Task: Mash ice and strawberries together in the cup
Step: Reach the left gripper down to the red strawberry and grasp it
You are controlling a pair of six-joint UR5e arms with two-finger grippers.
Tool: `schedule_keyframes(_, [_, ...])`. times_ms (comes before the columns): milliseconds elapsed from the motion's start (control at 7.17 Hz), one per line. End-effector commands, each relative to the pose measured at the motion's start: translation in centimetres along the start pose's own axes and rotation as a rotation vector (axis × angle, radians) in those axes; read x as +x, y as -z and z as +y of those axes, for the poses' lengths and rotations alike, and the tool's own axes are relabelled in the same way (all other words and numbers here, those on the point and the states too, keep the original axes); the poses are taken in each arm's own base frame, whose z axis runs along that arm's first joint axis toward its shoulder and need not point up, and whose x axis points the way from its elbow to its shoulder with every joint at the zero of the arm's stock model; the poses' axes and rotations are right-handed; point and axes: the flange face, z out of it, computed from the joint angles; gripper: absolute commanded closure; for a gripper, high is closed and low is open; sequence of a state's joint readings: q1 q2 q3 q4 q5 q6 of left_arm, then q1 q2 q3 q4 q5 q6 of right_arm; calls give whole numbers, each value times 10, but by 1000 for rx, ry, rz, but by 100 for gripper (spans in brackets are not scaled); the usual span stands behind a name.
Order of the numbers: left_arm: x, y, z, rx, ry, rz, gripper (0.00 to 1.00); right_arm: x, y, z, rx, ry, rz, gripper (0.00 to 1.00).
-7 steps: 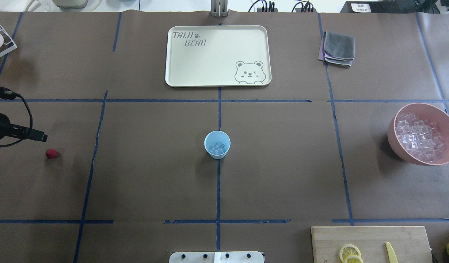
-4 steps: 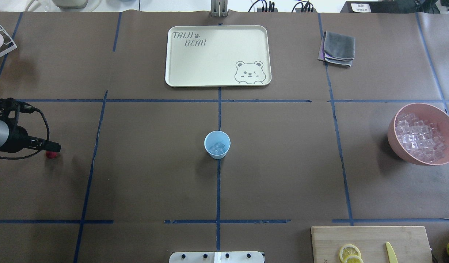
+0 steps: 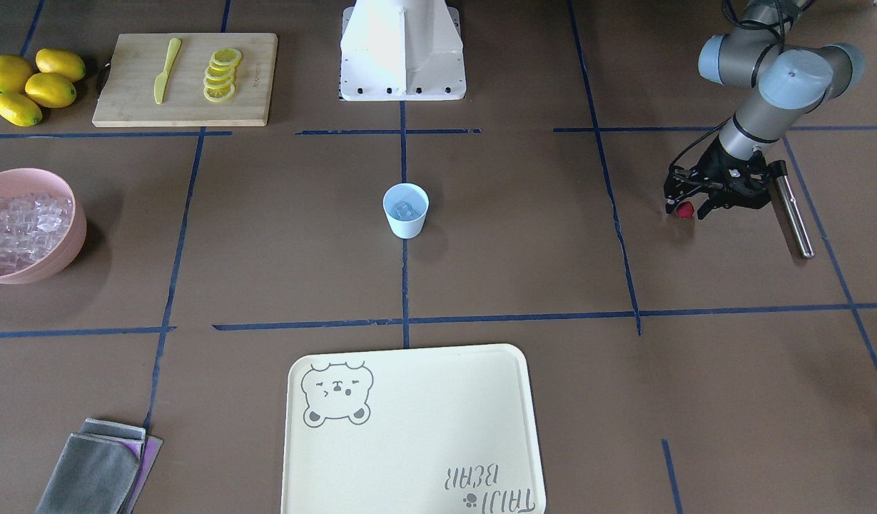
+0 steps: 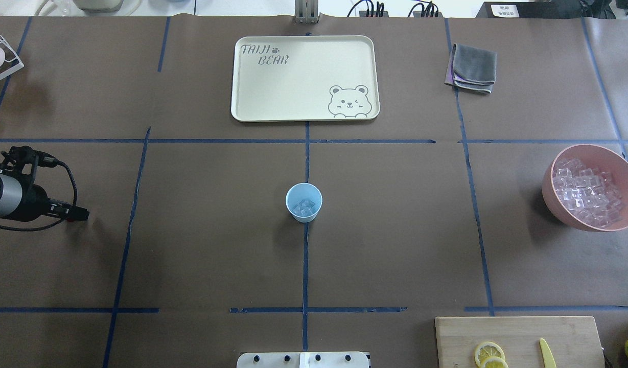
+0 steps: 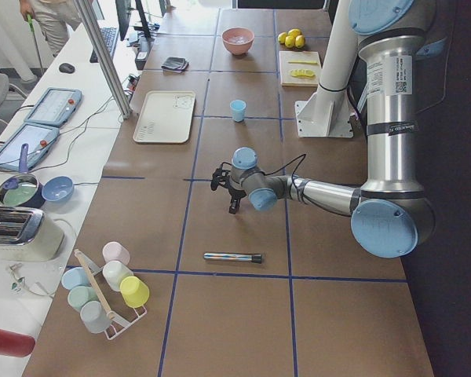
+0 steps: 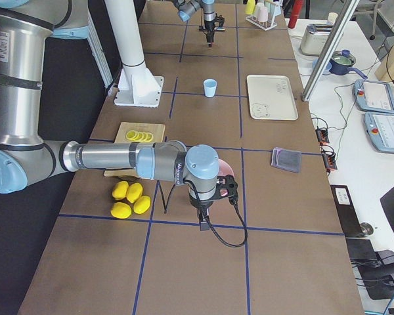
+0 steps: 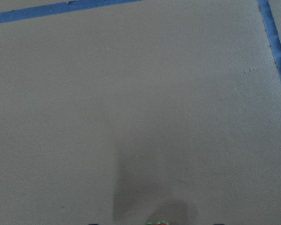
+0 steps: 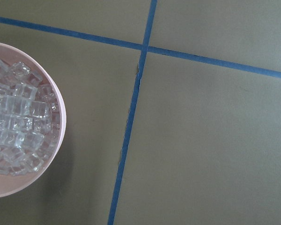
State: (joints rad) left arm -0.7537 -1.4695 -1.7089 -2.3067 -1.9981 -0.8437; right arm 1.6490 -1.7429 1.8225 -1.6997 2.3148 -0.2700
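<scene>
The strawberry [image 3: 685,209] peeks out between the jaws of the left gripper [image 3: 686,212] at the right of the front view, too small to tell whether they touch it. From overhead it is hidden under that gripper at the frame's left, and the left wrist view catches only a red-green sliver at its bottom edge. The right gripper [image 6: 203,223] shows only in the right side view, jaws unreadable. The overhead frame's right edge cuts the bowl [image 4: 552,203]

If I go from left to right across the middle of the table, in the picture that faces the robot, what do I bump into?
pink bowl full of ice → blue cup → left gripper straddling the strawberry → metal rod
</scene>
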Motion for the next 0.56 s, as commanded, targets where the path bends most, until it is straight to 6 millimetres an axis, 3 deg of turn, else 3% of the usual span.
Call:
schedule_keyframes(0, [0, -1, 5, -8, -5, -1, 88, 0, 0, 0, -1, -1, 0, 1])
schedule_keyframes(139, [7, 4, 2, 1, -11, 9, 96, 0, 0, 0, -1, -1, 0, 1])
schedule_keyframes(418, [36, 30, -13, 16, -13, 15, 97, -1, 1, 0, 1, 0, -1, 1])
